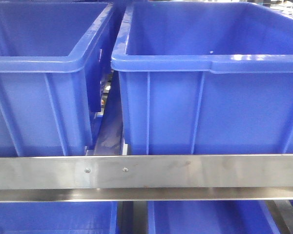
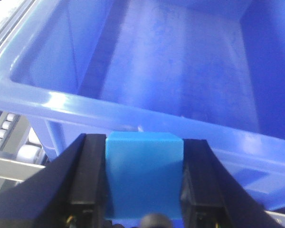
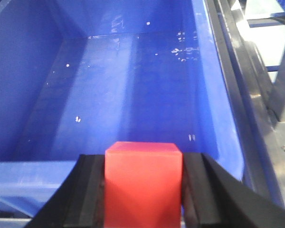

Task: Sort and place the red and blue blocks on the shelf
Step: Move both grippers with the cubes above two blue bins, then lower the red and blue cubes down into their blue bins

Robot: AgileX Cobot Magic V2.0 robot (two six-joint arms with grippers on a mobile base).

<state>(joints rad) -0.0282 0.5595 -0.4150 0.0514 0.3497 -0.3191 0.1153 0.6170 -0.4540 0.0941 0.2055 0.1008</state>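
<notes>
The light blue block (image 2: 143,173) sits at the bottom centre of my left wrist view. It is pinched between the two black fingers (image 2: 92,175) of my left gripper (image 2: 143,156). Each pad lies flat against one side of the cube, and its top edge shows just above them. Beyond the block, a dark-blue plastic bin (image 2: 61,102) fills the upper part of that frame. Its near rim crosses the picture just above the cube, and I look down onto its bare floor. At the left edge, white rollers (image 2: 4,128) of a track show beside the bin.

The red block (image 3: 143,185) is at the bottom centre of my right wrist view. It is clamped in the same way between the black fingers (image 3: 90,190) of my right gripper (image 3: 143,161). Ahead of it lies a second dark-blue bin (image 3: 19,71), with its near rim crossing behind the block and a few pale specks on its floor. The steel frame of the shelf (image 3: 256,104) runs down the right side of the frame.

The front view shows two blue bins side by side, one at the left (image 1: 34,107) and one at the right (image 1: 210,107), with a narrow gap between them. Below them a brushed-metal crossbar (image 1: 210,170) spans the frame, with two small screws (image 1: 87,170) left of centre. Under the bar appear the tops of two more blue bins (image 1: 53,217). I cannot tell which of these bins each wrist camera faces.
</notes>
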